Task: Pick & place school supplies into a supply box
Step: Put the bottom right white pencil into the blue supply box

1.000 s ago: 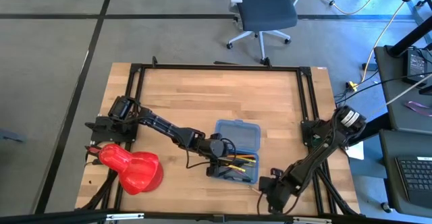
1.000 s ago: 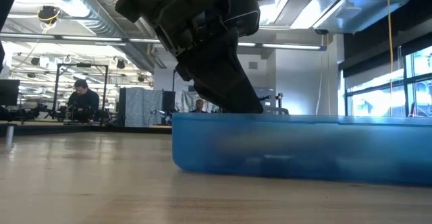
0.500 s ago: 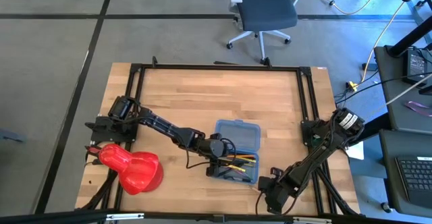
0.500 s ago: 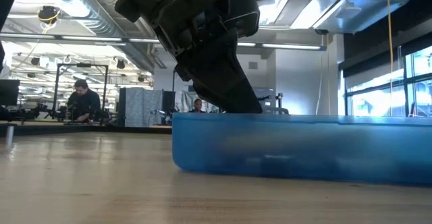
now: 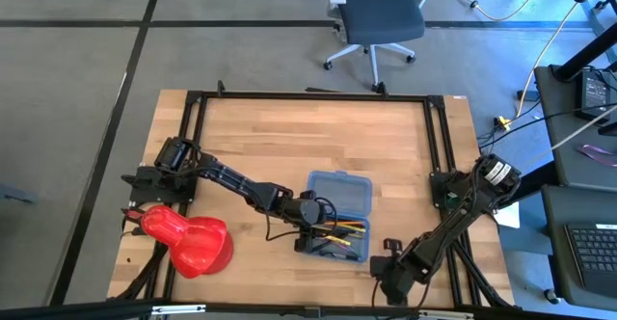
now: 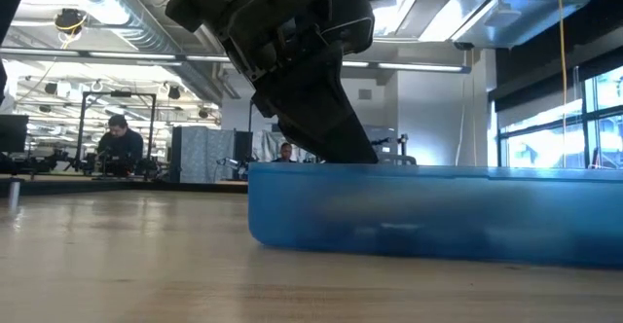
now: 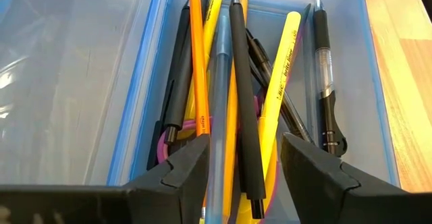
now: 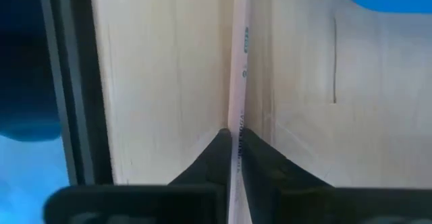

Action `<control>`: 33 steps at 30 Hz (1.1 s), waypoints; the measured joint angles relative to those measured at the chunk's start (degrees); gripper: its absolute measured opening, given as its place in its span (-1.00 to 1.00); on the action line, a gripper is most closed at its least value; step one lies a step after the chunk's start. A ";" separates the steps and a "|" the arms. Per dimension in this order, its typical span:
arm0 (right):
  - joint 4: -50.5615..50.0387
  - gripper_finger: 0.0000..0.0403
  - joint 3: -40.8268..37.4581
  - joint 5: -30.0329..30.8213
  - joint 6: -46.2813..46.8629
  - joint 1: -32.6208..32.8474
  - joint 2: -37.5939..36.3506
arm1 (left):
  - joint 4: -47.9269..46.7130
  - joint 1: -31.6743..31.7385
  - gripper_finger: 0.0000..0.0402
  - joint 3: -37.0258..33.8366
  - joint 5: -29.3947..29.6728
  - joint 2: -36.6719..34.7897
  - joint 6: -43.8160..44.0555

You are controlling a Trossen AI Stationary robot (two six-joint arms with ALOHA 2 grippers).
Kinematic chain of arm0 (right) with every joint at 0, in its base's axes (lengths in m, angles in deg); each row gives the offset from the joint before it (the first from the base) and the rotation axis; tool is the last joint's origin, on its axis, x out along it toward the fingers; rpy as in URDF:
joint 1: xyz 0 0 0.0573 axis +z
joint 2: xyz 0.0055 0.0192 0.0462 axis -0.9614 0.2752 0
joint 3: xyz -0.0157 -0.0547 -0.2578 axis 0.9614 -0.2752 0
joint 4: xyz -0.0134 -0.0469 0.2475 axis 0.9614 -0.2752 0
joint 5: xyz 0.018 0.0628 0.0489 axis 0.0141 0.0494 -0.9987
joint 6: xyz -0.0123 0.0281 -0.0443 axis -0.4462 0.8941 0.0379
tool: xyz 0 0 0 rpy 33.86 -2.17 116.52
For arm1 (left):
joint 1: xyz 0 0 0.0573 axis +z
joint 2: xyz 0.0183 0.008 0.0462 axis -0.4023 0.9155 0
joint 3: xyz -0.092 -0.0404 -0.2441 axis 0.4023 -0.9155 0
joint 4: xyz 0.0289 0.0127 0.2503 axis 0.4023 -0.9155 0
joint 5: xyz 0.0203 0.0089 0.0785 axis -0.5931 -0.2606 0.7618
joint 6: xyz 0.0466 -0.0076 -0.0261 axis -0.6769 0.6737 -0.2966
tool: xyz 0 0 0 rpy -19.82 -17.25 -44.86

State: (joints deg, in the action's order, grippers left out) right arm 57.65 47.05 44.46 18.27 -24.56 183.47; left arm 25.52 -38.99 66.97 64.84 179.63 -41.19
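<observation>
Since a second ago, right claw (image 8: 234,158) gone from parted to clamped on a plain wood pencil (image 8: 237,69) lying on the desk (image 5: 260,137) just beside the blue box (image 5: 339,197). Left claw (image 7: 243,163) parted, poised over pens (image 7: 251,109) and scissors inside the box.

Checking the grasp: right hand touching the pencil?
Touching. Right wrist view shows the right hand shut on the wood pencil, fingers pressing both sides.
</observation>
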 joint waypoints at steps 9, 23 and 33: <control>0.04 -0.81 -0.07 1.68 -14.01 0.05 0.00 | -0.01 0.00 -0.16 0.00 0.09 0.00 -0.01; 2.07 -0.81 -0.35 3.31 -42.53 0.47 0.09 | -0.01 0.00 -0.15 0.00 0.09 -0.02 -0.01; 3.06 -0.83 -0.44 4.03 -37.75 0.43 0.11 | -0.01 0.00 -0.17 0.00 0.07 -0.02 -0.01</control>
State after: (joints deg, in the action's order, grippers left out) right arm 60.71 46.61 48.49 -19.47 -24.14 183.58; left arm 25.51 -38.99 66.97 64.91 179.61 -41.20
